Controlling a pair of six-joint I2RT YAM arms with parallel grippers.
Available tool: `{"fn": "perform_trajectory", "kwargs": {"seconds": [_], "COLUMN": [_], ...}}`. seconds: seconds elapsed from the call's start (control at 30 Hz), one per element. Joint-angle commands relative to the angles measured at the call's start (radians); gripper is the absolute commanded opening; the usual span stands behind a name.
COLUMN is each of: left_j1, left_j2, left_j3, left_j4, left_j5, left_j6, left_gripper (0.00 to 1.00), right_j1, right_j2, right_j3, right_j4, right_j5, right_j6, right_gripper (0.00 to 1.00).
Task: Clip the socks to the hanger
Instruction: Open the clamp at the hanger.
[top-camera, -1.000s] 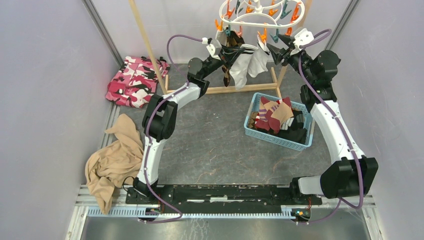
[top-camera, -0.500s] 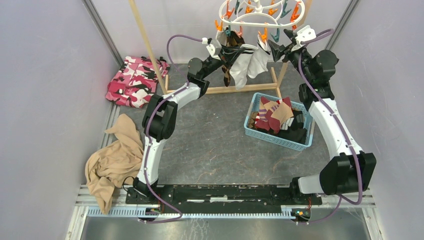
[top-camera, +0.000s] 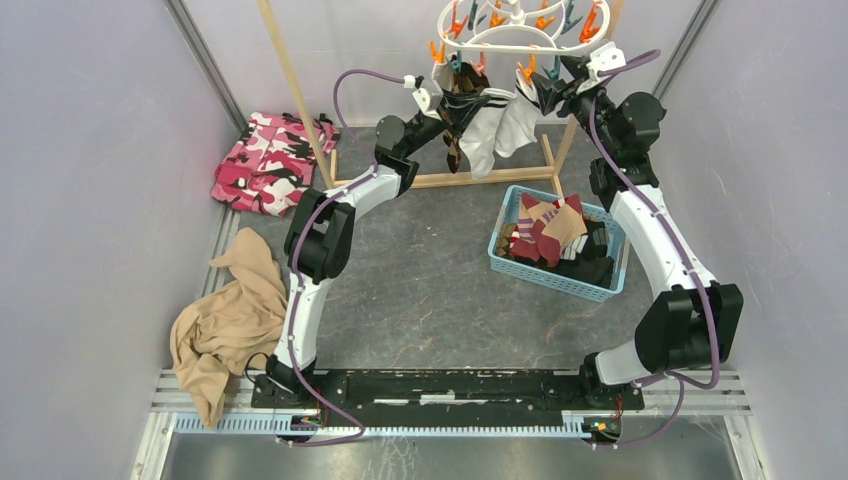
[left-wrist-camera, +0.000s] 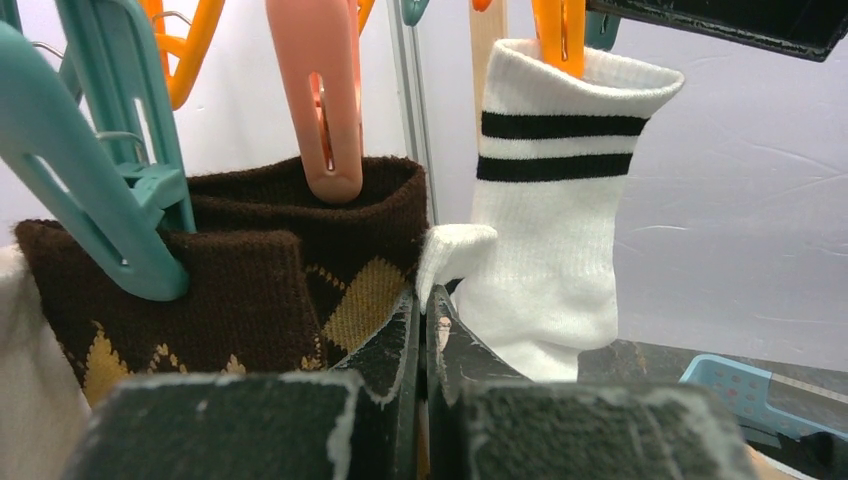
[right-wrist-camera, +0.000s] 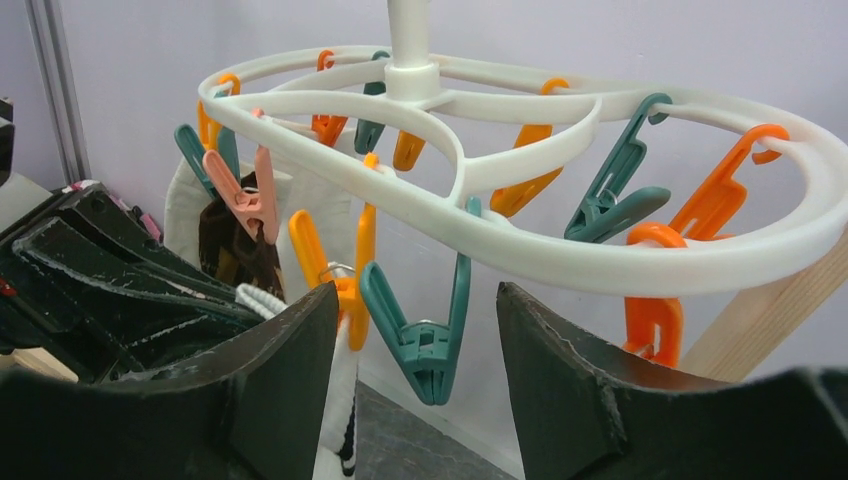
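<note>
Main risk: skidding off the smooth teal plastic clothespin (right-wrist-camera: 425, 345) on closing; cause, an off-centre approach onto hard, glossy sprung legs. Second risk: setting the white oval plastic hanger (right-wrist-camera: 560, 235) swinging; hangs free at 12 o'clock over the worktop (top-camera: 420, 280), so yields to any sideways push. Right fingers (right-wrist-camera: 270, 390) spread wide, straddling that pin, touching nothing. Left fingers (left-wrist-camera: 385, 395) pressed together just under a small white cloth fold; cannot tell whether pinching it. Third risk: tugging there and stripping the brown argyle knit sock (left-wrist-camera: 250, 290) from its matte pink pin (left-wrist-camera: 320, 100). White ribbed sock with black stripes (left-wrist-camera: 560, 200) clipped at 1 o'clock under an orange pin (left-wrist-camera: 560, 35). More soft socks (top-camera: 545, 232) heaped in a blue lattice plastic basket (top-camera: 550, 281) at 3 o'clock.
</note>
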Motion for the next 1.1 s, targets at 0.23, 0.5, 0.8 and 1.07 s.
{"fn": "perform_trajectory", "kwargs": {"seconds": [0.23, 0.5, 0.8, 1.07], "left_j1": [0.008, 0.008, 0.007, 0.008], "left_j2": [-0.009, -0.006, -0.01, -0.042], "left_j3": [0.014, 0.014, 0.008, -0.036], "left_j4": [0.065, 0.068, 0.085, 0.112], "left_j5": [-0.009, -0.008, 0.002, 0.018], "left_j6": [-0.034, -0.035, -0.052, -0.076], "left_gripper": [0.02, 0.02, 0.02, 0.02], "right_j1": [0.006, 0.007, 0.007, 0.008], "right_j2": [0.033, 0.046, 0.045, 0.038], "right_j3": [0.092, 0.11, 0.122, 0.134], "right_j4": [0.086, 0.08, 0.063, 0.038], "right_j5": [0.014, 0.003, -0.012, -0.025], "right_j6": [0.04, 0.037, 0.048, 0.081], "right_gripper": [0.6, 0.49, 0.28, 0.15]}}
